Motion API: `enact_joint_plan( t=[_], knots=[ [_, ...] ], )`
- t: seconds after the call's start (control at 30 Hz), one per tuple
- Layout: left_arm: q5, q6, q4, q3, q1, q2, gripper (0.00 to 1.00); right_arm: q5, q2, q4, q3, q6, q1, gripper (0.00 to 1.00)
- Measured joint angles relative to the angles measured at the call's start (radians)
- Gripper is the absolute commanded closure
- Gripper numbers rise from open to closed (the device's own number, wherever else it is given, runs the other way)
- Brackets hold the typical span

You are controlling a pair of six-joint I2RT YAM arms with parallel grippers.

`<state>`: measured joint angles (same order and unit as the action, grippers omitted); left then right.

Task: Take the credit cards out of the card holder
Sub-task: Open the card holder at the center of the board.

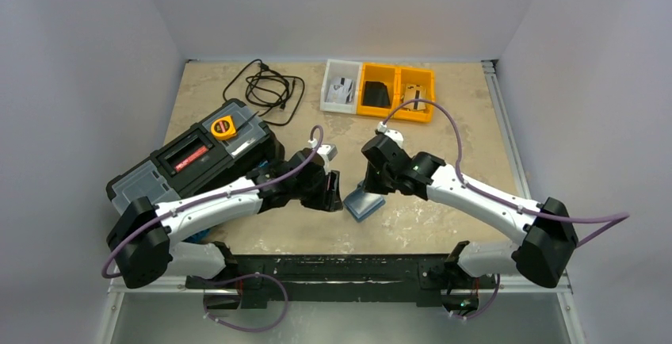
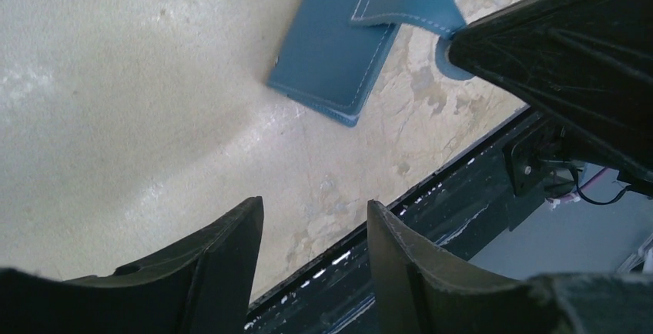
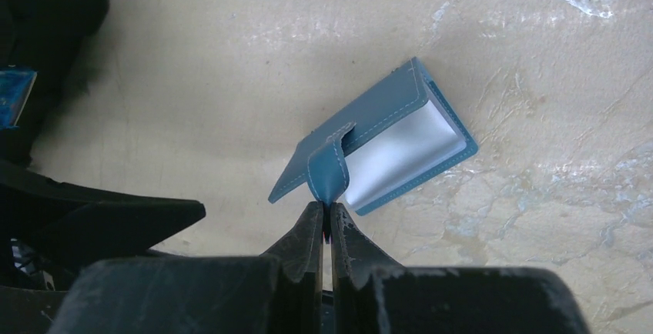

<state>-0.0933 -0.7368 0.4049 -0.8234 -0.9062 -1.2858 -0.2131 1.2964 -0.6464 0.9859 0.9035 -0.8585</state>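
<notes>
The dark teal-blue card holder (image 1: 363,204) is held up off the table between the two arms, one panel lifted a little. In the right wrist view the card holder (image 3: 370,126) shows a pale clear pocket inside, and I can make out no card in it. My right gripper (image 3: 326,209) is shut on its closing strap (image 3: 327,176). In the left wrist view the card holder (image 2: 331,49) lies ahead, apart from my left gripper (image 2: 314,211), which is open and empty. A pale card (image 1: 341,90), a black card (image 1: 376,94) and a tan card (image 1: 414,94) lie in the back bins.
A large black toolbox (image 1: 190,162) with a yellow tape measure (image 1: 223,128) on it stands at the left, close to the left arm. A coiled black cable (image 1: 265,89) lies at the back. A white bin (image 1: 339,84) and yellow bins (image 1: 396,90) stand at the back centre.
</notes>
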Motion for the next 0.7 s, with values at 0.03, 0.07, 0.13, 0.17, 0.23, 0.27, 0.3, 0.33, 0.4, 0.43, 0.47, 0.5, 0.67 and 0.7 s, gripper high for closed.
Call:
enact_joint_plan(
  t=[0.03, 0.07, 0.13, 0.17, 0.23, 0.27, 0.3, 0.33, 0.4, 0.43, 0.47, 0.5, 0.67, 0.7],
  knots=[
    [0.003, 0.01, -0.017, 0.003, -0.002, 0.001, 0.46, 0.006, 0.0, 0.0, 0.003, -0.005, 0.0, 1.0],
    [0.009, 0.022, -0.034, 0.005, -0.005, 0.001, 0.46, 0.011, 0.0, 0.0, 0.006, -0.008, 0.0, 1.0],
    [0.023, 0.037, -0.069, 0.005, -0.01, 0.001, 0.45, 0.027, 0.002, -0.001, 0.011, -0.014, 0.0, 1.0],
    [0.029, 0.045, -0.089, 0.005, -0.011, -0.002, 0.46, 0.033, 0.003, 0.0, 0.014, -0.016, 0.0, 1.0],
    [0.039, 0.053, -0.127, 0.005, -0.014, -0.017, 0.46, 0.048, 0.006, 0.0, 0.019, -0.022, 0.0, 1.0],
    [0.043, 0.059, -0.152, 0.005, -0.015, -0.034, 0.46, 0.052, 0.008, 0.0, 0.022, -0.026, 0.0, 1.0],
    [0.045, 0.062, -0.167, 0.005, -0.015, -0.048, 0.47, 0.055, 0.008, 0.0, 0.024, -0.027, 0.0, 1.0],
    [0.047, 0.068, -0.187, 0.005, -0.017, -0.068, 0.48, 0.059, 0.01, -0.001, 0.027, -0.03, 0.0, 1.0],
    [0.049, 0.069, -0.211, 0.004, -0.019, -0.105, 0.5, 0.068, 0.013, 0.0, 0.033, -0.033, 0.0, 1.0],
    [0.052, 0.069, -0.217, 0.002, -0.021, -0.124, 0.52, 0.072, 0.015, 0.001, 0.034, -0.034, 0.0, 1.0],
    [0.057, 0.069, -0.222, 0.0, -0.023, -0.142, 0.53, 0.075, 0.017, 0.001, 0.035, -0.034, 0.0, 1.0],
    [0.064, 0.069, -0.226, -0.001, -0.024, -0.156, 0.58, 0.076, 0.019, 0.002, 0.035, -0.034, 0.0, 1.0],
    [0.102, 0.066, -0.249, -0.001, -0.026, -0.175, 0.67, 0.079, 0.027, 0.004, 0.035, -0.034, 0.0, 1.0],
    [0.107, 0.064, -0.259, -0.002, -0.026, -0.175, 0.69, 0.078, 0.026, 0.005, 0.035, -0.034, 0.0, 1.0]
  ],
)
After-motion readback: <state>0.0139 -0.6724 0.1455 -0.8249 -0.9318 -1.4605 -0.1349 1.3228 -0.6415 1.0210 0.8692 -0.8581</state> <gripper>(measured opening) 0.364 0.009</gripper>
